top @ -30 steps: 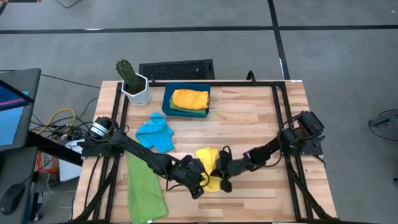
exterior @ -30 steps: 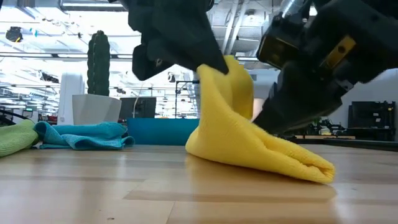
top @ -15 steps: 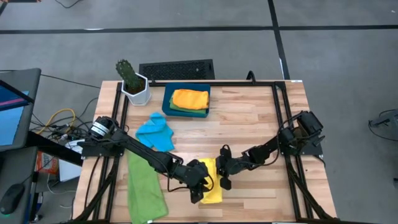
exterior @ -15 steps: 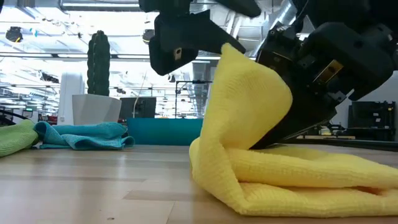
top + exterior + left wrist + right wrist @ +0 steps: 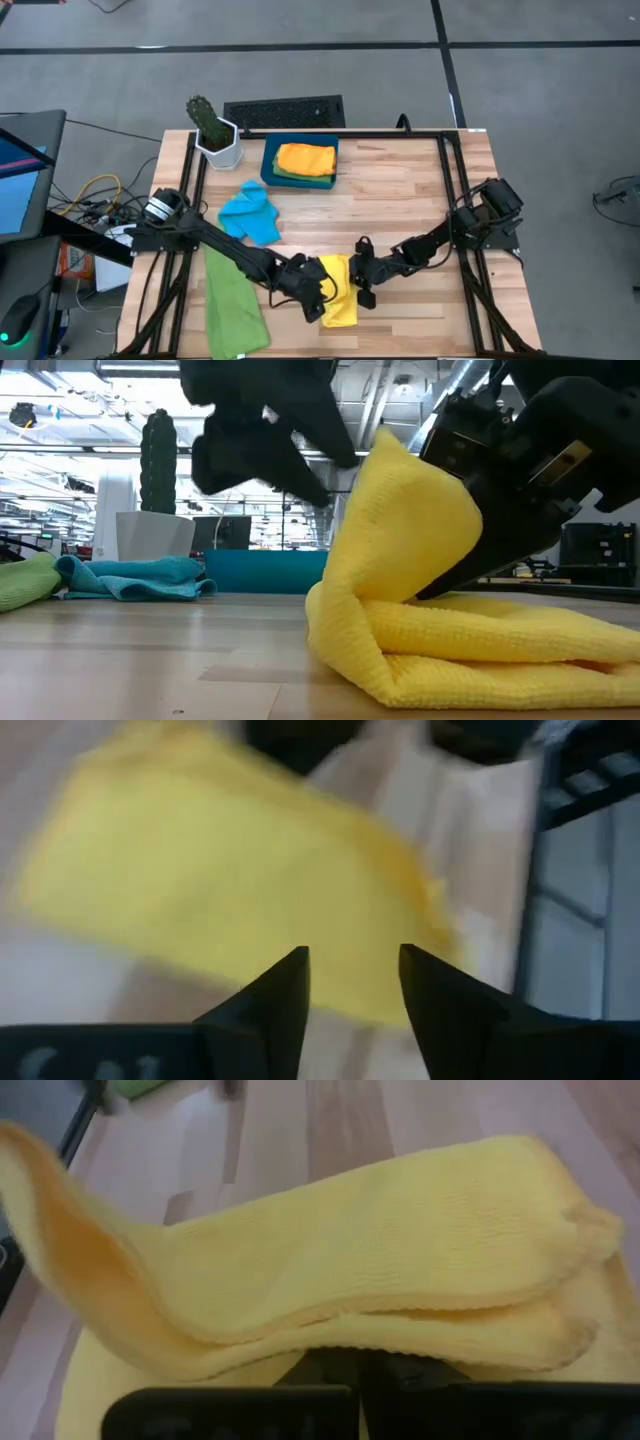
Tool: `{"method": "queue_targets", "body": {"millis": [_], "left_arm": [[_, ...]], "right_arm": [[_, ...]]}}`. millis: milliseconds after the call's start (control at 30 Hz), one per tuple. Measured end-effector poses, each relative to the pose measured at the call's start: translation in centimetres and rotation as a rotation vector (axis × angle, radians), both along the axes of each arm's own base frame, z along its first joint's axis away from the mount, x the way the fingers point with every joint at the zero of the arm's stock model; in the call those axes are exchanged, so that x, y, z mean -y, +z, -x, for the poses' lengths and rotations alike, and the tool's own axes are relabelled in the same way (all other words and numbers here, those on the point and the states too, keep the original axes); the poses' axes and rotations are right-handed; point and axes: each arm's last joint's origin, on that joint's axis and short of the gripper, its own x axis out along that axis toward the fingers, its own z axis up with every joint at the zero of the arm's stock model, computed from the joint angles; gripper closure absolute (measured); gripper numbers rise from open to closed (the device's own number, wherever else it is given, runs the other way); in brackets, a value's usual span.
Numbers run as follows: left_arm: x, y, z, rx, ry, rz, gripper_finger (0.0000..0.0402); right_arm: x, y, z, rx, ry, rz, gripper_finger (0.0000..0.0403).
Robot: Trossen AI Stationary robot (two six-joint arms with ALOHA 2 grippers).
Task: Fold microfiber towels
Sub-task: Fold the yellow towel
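One second ago the left tool was pinching the yellow towel; now it has let go, and its fingers stand apart just above the cloth. That towel lies at the front middle of the table, one half laid over the other. Right beside it, the right tool stays clenched on the raised edge. I think this fold is almost done.

I'm looking at a lab/workshop hall: grey floor w/ taped lines, ceiling ducts & strip lights, monitor + loose cables off tabletop's left edge.
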Motion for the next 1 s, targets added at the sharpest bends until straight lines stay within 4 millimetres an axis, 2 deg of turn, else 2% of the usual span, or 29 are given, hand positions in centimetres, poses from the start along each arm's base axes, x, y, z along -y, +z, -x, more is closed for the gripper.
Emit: {"method": "queue_targets", "body": {"millis": [167,300,367,667,833,900,1000], "left_arm": [[1.5,-0.5,-1.1,0.118,-0.035,0.034,0.0293],[1.9,-2.4,-1.4,0.065,-0.058,0.023,0.0322],[2.2,-2.7,-1.7,0.063,-0.086,0.034,0.0331],[2.4,-1.8,-2.1,0.127,-0.173,0.051,0.0345],[2.3,-1.8,-2.1,0.125,-0.189,0.043,0.0345],[2.2,-1.6,-2.0,0.114,-0.178,0.052,0.0345],[1.7,0.2,-1.4,0.117,-0.168,0.066,0.0345]], "right_arm": [[0.0,0.0,0.0,-0.004,-0.003,0.003,0.0375],[0.1,0.7,0.2,-0.006,-0.001,0.004,0.0378],[0.3,1.3,0.5,-0.015,-0.001,0.009,0.0381],[1.1,5.8,2.3,0.000,0.003,0.018,0.0377],[-0.5,8.3,2.4,0.207,-0.005,-0.046,0.0380],[-1.4,8.2,2.0,0.273,0.007,-0.076,0.0382],[-2.6,6.3,1.5,0.267,-0.002,-0.107,0.0383]]}}
